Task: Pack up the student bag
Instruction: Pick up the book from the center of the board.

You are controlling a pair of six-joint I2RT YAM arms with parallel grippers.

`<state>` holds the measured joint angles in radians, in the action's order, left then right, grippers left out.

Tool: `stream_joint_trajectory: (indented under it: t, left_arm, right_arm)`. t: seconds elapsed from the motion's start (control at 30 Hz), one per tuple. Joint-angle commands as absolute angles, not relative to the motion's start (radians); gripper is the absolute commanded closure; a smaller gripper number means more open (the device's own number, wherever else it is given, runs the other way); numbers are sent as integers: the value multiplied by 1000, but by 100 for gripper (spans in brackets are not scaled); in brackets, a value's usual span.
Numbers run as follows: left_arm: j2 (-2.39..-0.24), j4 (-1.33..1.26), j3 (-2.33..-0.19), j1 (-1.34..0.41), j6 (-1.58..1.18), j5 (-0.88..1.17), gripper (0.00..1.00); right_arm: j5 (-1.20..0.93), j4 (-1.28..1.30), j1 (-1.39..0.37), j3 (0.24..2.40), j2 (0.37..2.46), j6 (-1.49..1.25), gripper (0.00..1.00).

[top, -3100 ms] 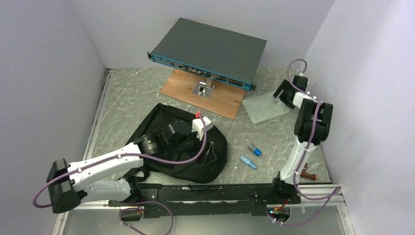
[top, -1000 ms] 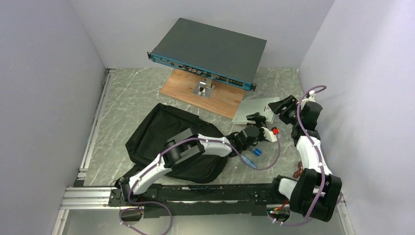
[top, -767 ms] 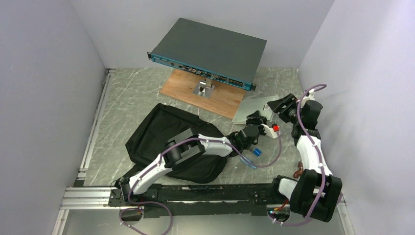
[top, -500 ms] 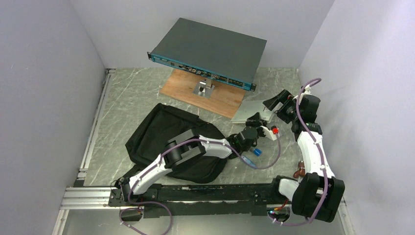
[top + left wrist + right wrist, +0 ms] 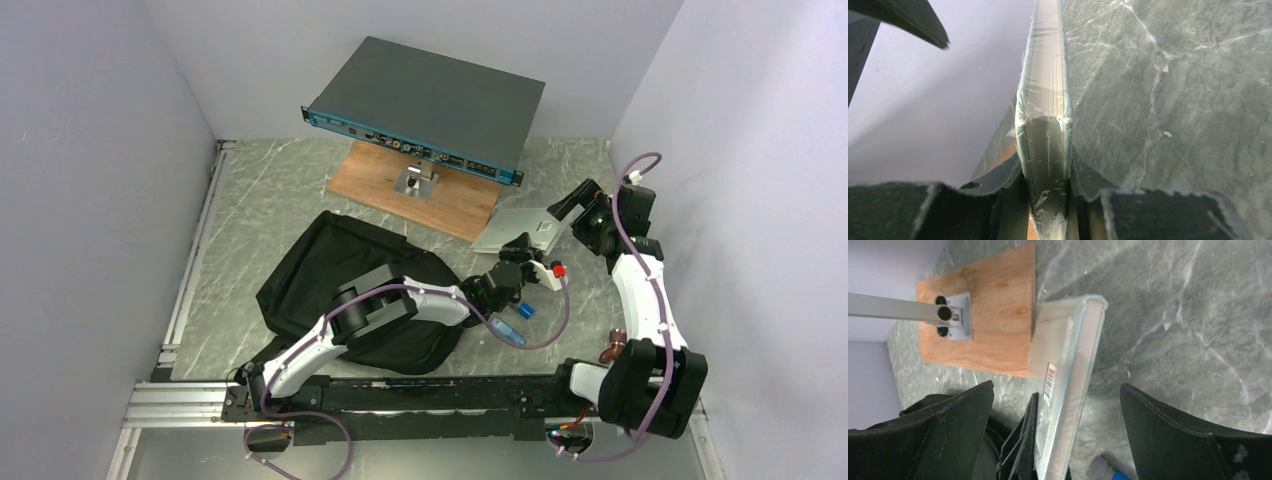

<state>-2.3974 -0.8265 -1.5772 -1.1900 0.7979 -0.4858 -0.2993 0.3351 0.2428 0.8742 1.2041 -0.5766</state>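
**Fig.** Left gripper (image 5: 521,250) clamped on the near edge of the shrink-wrapped book (image 5: 532,221); right gripper (image 5: 575,205) wide open, empty, just beyond. Student bag (image 5: 325,262) lies leftward, beneath the left arm (image 5: 400,300).

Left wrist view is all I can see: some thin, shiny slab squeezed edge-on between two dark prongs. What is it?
Observer: A flat plastic-wrapped book with a barcode label, shown by the right wrist camera.
Operator: Is it in the backpack yet?
Observer: No. From above, the student bag lies on the table to its left; the book is beside the wooden board.
Operator: Is the other arm helping?
Observer: The right end effector hangs open above the book, not touching it.
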Motion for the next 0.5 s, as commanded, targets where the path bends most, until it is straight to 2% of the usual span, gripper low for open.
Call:
stream_joint_trajectory:
  t: [0.0,0.13,0.3,0.33,0.4,0.43,0.47]
  left_arm:
    - [-2301,-885,-1556,-1170,760,-538,78]
    - [-2279,-869,-1546,-1170,745,-529,78]
    - [-2249,-836,-1524,-1173,707,-505,77]
    - [-2242,-826,-1517,-1175,700,-505,75]
    - [-2217,-803,-1499,-1181,676,-519,61]
    - [-2187,-767,-1486,-1184,646,-528,50]
    - [-2151,-723,-1472,-1188,608,-533,37]
  right_arm:
    - [-319,299,249,902,1184,-612,0]
    - [-480,196,252,857,1292,-691,11]
    - [-636,27,251,795,1360,-798,29]
    - [-657,8,251,788,1363,-808,38]
    - [-662,5,250,788,1353,-803,60]
    - [-652,20,251,789,1340,-796,75]
    - [-626,40,251,791,1327,-786,86]
